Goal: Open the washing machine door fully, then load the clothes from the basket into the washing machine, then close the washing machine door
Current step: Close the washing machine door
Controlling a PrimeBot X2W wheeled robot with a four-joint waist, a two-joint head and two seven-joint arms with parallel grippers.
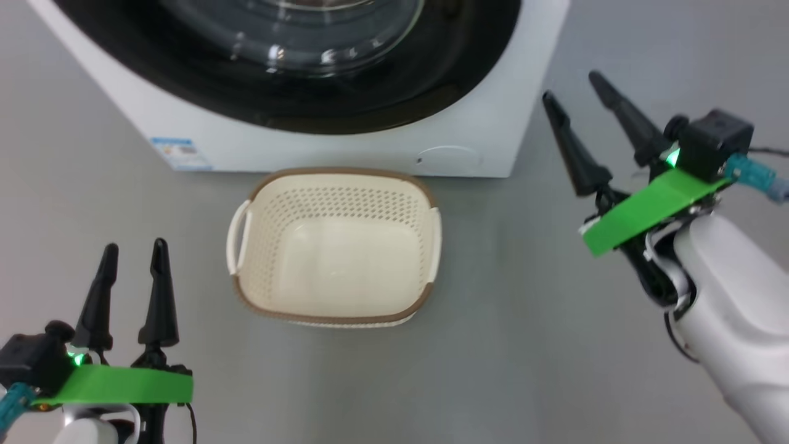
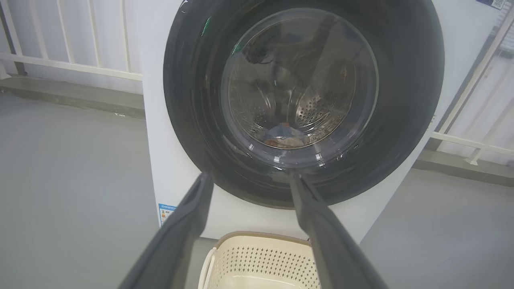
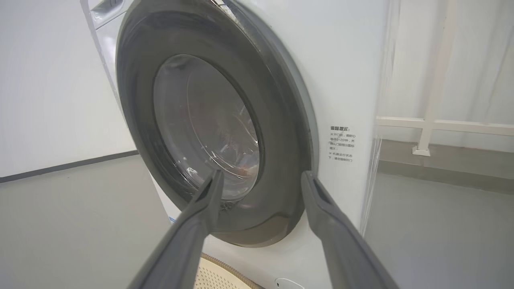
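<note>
The white washing machine stands ahead with its round black door lying flat against the front. Through the glass window, blue and orange clothes lie at the bottom of the steel drum. The cream basket sits on the floor just in front of the machine and holds nothing. My left gripper is open at the lower left, to the left of the basket. My right gripper is open at the right, off the machine's right corner, its fingers pointing at the door's right edge without touching it.
Grey floor surrounds the basket and machine. A white railing and a wall stand behind the machine, and another rail runs on its right side. A blue label sticker and a round filter cap mark the machine's lower front.
</note>
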